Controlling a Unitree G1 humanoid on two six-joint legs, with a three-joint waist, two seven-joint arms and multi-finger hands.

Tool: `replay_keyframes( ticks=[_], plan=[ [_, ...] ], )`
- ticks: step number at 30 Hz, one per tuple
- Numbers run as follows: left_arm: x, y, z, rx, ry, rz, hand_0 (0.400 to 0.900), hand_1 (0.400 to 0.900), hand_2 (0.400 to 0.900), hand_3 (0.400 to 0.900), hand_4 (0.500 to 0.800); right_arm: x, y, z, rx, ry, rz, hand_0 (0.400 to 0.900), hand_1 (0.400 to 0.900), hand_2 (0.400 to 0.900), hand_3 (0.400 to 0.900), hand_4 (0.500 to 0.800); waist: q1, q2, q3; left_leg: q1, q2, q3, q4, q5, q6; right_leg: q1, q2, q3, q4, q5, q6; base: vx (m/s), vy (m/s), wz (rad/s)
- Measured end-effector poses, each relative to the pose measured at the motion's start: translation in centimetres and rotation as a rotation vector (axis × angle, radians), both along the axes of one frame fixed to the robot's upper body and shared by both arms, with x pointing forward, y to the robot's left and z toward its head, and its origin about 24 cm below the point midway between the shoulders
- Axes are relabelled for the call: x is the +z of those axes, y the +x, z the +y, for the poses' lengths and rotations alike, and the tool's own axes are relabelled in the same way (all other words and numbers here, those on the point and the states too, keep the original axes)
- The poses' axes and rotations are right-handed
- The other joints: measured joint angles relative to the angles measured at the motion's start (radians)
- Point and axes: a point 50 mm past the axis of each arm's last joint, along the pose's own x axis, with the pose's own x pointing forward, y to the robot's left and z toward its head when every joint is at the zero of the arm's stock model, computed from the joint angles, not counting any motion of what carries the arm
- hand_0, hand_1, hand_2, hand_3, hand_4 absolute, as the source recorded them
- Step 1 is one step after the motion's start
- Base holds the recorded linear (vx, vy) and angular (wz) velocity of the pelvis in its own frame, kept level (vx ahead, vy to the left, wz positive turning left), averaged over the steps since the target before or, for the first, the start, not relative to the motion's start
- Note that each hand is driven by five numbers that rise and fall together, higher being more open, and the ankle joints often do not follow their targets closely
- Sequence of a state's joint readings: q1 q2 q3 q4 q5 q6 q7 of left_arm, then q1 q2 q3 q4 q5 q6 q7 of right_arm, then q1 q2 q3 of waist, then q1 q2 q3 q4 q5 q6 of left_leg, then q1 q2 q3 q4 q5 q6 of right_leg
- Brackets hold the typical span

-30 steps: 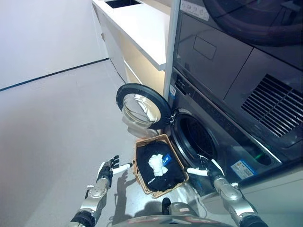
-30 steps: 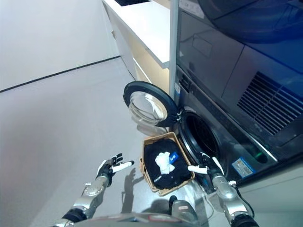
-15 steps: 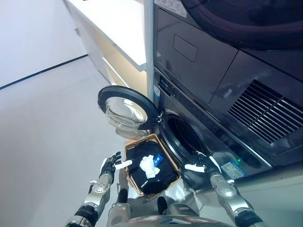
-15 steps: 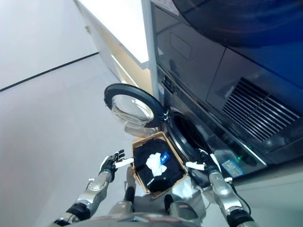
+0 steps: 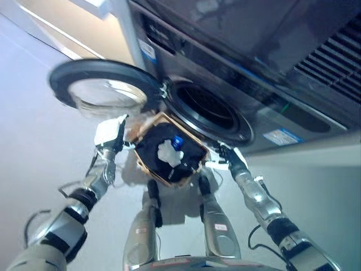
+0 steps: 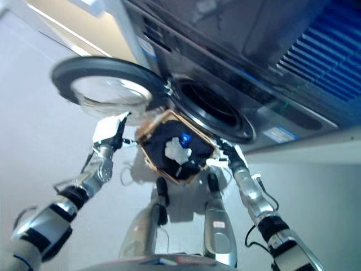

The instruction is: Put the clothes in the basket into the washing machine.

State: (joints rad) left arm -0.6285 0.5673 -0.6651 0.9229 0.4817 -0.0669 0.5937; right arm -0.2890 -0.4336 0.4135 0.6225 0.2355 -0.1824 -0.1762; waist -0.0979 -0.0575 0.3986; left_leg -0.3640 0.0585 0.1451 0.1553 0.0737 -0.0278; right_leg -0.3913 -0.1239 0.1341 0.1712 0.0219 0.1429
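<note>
We leaned in over last second, hands closed in: left hand (image 5: 110, 137) and right hand (image 5: 224, 154) now flank basket (image 5: 148, 171), fingers loose, gripping nothing. Clothes (image 5: 169, 153) still inside, on floor before open washer (image 5: 207, 110). Grab comes next, probably.

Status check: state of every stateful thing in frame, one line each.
Washing machine door: swung fully open to the left.
Drum opening: dark, contents cannot be told.
Basket: on the floor before the opening, still loaded.
Clothes: dark heap with a white piece on top, in the basket.
Left hand: at the basket's left edge, grip cannot be told.
Right hand: at the basket's right edge, grip cannot be told.
</note>
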Motion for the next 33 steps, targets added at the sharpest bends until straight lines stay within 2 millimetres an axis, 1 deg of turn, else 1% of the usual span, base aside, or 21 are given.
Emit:
replay_keyframes(
  ticks=[2, 4, 6, 9, 12, 14, 16, 18, 20, 22, 23, 27, 30, 33],
  plan=[
    [0.9, 0.7, -1.1, -0.063, 0.076, -0.031, 0.900, 0.900, 0.900, 0.900, 0.800, 1.2, 0.8, -0.6, -0.016, -0.019, -0.052, 0.900, 0.900, 0.900, 0.900, 0.800, -0.015, -0.009, 0.024, -0.035, 0.006, -0.002, 0.014, 0.000, -0.001, -0.029, 0.004, -0.004, 0.000, 0.008, -0.001, -0.13, 0.052, -0.02],
    [1.2, 1.1, -1.9, -0.113, 0.154, -0.045, 0.900, 0.900, 0.900, 0.900, 0.800, 2.2, 1.4, -0.9, -0.026, -0.026, -0.098, 0.900, 0.900, 0.900, 0.900, 0.800, -0.026, -0.012, 0.036, -0.072, 0.008, -0.003, 0.033, -0.004, -0.003, -0.063, 0.011, -0.001, 0.006, 0.010, -0.001, -0.10, 0.032, 0.05],
    [2.6, 1.9, -2.6, -0.146, 0.215, -0.098, 0.900, 0.900, 0.900, 0.900, 0.800, 3.3, 2.2, -0.9, -0.039, -0.006, -0.154, 0.900, 0.900, 0.900, 0.900, 0.800, -0.031, -0.009, 0.058, -0.125, 0.009, -0.023, 0.063, -0.010, -0.007, -0.104, 0.012, -0.005, 0.020, 0.013, -0.001, -0.09, 0.027, 0.09],
    [4.8, 3.2, -3.5, -0.174, 0.291, -0.174, 0.900, 0.900, 0.900, 0.900, 0.800, 5.0, 3.3, -0.5, -0.038, 0.010, -0.218, 0.900, 0.900, 0.900, 0.900, 0.800, -0.033, -0.010, 0.104, -0.185, 0.009, -0.032, 0.089, -0.013, -0.008, -0.164, 0.014, -0.007, 0.047, 0.013, -0.001, -0.05, 0.047, -0.02],
    [6.1, 4.0, -4.1, -0.192, 0.373, -0.210, 0.900, 0.900, 0.900, 0.900, 0.800, 6.2, 4.2, 0.0, -0.053, 0.033, -0.269, 0.900, 0.900, 0.900, 0.900, 0.800, -0.037, -0.005, 0.113, -0.257, 0.007, -0.039, 0.119, -0.016, -0.006, -0.237, 0.011, -0.007, 0.075, 0.013, -0.001, -0.03, 0.047, -0.06],
    [6.5, 4.4, -4.6, -0.207, 0.438, -0.214, 0.900, 0.900, 0.900, 0.900, 0.800, 6.5, 4.5, 0.1, -0.061, 0.030, -0.281, 0.900, 0.900, 0.900, 0.900, 0.800, -0.039, -0.003, 0.114, -0.292, 0.007, -0.039, 0.140, -0.024, -0.002, -0.283, 0.005, -0.009, 0.112, 0.013, -0.001, -0.01, 0.035, -0.05],
    [7.0, 4.9, -5.3, -0.220, 0.475, -0.227, 0.900, 0.900, 0.900, 0.900, 0.800, 6.6, 4.8, 0.0, -0.076, 0.025, -0.288, 0.900, 0.900, 0.900, 0.900, 0.800, -0.048, -0.002, 0.115, -0.325, -0.003, -0.040, 0.165, -0.030, 0.004, -0.321, -0.004, -0.008, 0.138, 0.012, 0.001, 0.00, 0.026, -0.07],
    [7.9, 5.2, -5.6, -0.227, 0.511, -0.247, 0.900, 0.900, 0.900, 0.900, 0.800, 6.8, 4.9, -0.2, -0.087, 0.019, -0.293, 0.900, 0.900, 0.900, 0.900, 0.800, -0.064, 0.000, 0.115, -0.373, -0.010, -0.044, 0.212, -0.049, 0.012, -0.360, -0.007, -0.002, 0.165, 0.000, 0.014, 0.00, 0.022, -0.08],
    [8.9, 5.6, -5.8, -0.223, 0.533, -0.274, 0.900, 0.900, 0.900, 0.900, 0.800, 7.1, 5.0, -0.3, -0.092, 0.021, -0.310, 0.900, 0.900, 0.900, 0.900, 0.800, -0.075, 0.000, 0.115, -0.438, -0.010, -0.042, 0.280, -0.072, 0.021, -0.416, -0.008, 0.007, 0.206, -0.010, 0.015, 0.00, 0.013, -0.08],
    [9.8, 5.9, -6.1, -0.232, 0.554, -0.301, 0.900, 0.900, 0.900, 0.900, 0.800, 7.3, 5.0, -0.6, -0.107, 0.020, -0.321, 0.900, 0.900, 0.900, 0.900, 0.800, -0.077, 0.000, 0.115, -0.500, -0.010, -0.037, 0.329, -0.089, 0.030, -0.475, -0.007, 0.024, 0.240, -0.017, 0.010, -0.01, 0.014, -0.10],
    [10.1, 6.0, -6.2, -0.234, 0.565, -0.309, 0.900, 0.900, 0.900, 0.900, 0.800, 7.3, 5.0, -0.7, -0.110, 0.019, -0.323, 0.900, 0.900, 0.900, 0.900, 0.800, -0.080, 0.000, 0.116, -0.526, -0.010, -0.033, 0.350, -0.100, 0.029, -0.499, -0.008, 0.027, 0.255, -0.022, 0.011, -0.02, 0.022, -0.16],
    [10.6, 6.1, -6.2, -0.229, 0.578, -0.324, 0.900, 0.900, 0.900, 0.900, 0.800, 8.0, 4.5, -1.5, -0.125, 0.014, -0.367, 0.900, 0.900, 0.900, 0.900, 0.800, -0.088, 0.001, 0.116, -0.656, -0.006, -0.026, 0.484, -0.146, 0.045, -0.624, -0.003, 0.055, 0.363, -0.047, 0.027, 0.01, 0.009, -0.10],
    [11.0, 6.1, -6.4, -0.249, 0.626, -0.337, 0.900, 0.900, 0.900, 0.900, 0.800, 8.4, 4.3, -2.4, -0.159, 0.001, -0.391, 0.900, 0.900, 0.900, 0.900, 0.800, -0.082, 0.003, 0.117, -0.754, 0.000, -0.029, 0.601, -0.187, 0.058, -0.715, 0.002, 0.065, 0.460, -0.074, 0.029, 0.05, 0.007, -0.07],
    [11.5, 6.2, -6.2, -0.255, 0.662, -0.349, 0.900, 0.900, 0.900, 0.900, 0.800, 9.5, 4.3, -2.9, -0.177, 0.004, -0.438, 0.900, 0.900, 0.900, 0.900, 0.800, -0.080, 0.005, 0.118, -0.834, 0.001, -0.025, 0.695, -0.225, 0.067, -0.794, 0.004, 0.079, 0.550, -0.107, 0.024, 0.00, 0.000, 0.00]
  ],
)
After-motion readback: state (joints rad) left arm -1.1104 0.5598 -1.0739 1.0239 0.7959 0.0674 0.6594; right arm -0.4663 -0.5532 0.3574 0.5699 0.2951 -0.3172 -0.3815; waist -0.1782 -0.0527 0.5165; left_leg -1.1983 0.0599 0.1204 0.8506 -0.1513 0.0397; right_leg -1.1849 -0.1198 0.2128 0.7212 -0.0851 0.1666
